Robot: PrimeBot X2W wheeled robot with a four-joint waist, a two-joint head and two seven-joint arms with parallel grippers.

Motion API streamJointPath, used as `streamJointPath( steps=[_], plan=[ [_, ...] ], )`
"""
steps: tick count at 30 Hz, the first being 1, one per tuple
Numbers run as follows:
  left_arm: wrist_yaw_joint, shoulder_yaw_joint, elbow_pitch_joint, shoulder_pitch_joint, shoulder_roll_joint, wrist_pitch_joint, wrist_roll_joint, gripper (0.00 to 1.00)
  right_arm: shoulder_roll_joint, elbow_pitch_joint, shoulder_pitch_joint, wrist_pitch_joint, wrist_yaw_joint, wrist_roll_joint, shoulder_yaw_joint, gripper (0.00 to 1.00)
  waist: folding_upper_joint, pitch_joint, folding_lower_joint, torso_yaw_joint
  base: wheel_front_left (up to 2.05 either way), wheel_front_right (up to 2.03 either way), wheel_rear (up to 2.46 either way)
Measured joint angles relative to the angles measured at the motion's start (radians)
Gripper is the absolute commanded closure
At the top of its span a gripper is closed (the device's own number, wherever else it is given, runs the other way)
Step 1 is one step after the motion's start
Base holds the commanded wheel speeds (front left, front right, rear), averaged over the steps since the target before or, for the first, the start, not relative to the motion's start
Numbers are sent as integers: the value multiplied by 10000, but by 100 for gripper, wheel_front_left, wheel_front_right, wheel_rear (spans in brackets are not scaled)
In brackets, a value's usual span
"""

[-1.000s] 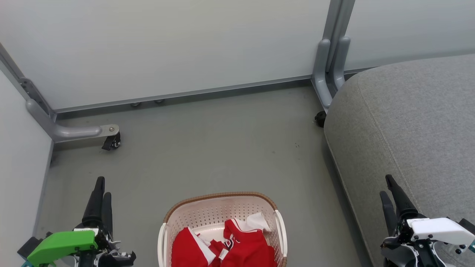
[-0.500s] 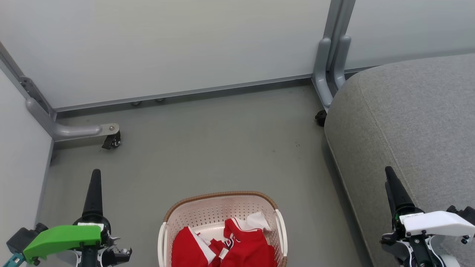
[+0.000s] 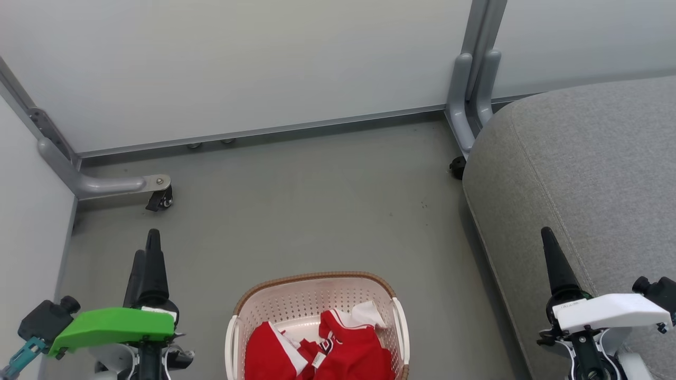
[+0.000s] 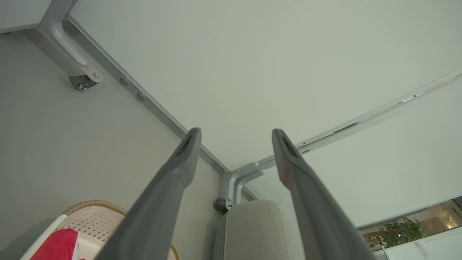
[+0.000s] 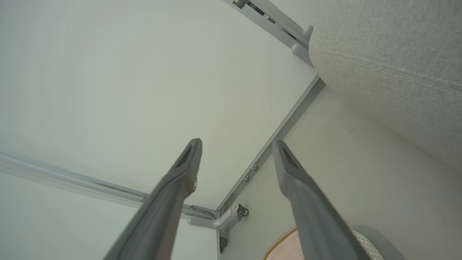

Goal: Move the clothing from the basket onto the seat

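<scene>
Left hand (image 4: pixel 235 131): left of the basket (image 3: pixel 316 276), above the floor (image 3: pixel 317 211). Fingers spread wide, nothing between them, tips aimed at the pale partition panel (image 3: pixel 237 68). A grey caster foot (image 3: pixel 156 198) sits on the floor past the hand, further back-left of the basket. The basket is on the floor, with its near end cut off by the head view's bottom edge. Clothing (image 3: pixel 346 351): red with white trim, bunched inside the basket. Seat (image 3: pixel 581 174): right of the basket and apart from it, with a strip of floor between them. Right hand (image 5: pixel 236 141): right of the basket, over the seat's near edge, fingers wide, holding nothing.
</scene>
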Motion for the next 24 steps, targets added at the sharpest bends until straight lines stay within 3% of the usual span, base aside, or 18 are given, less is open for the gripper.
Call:
streamJointPath(
  steps=[24],
  plan=[
    [380,-997,-67,-12,25,-742,4610,0,-35,-389,5,-759,0,-3591,395,0,0,4,0,100,0,0,0]
  ],
)
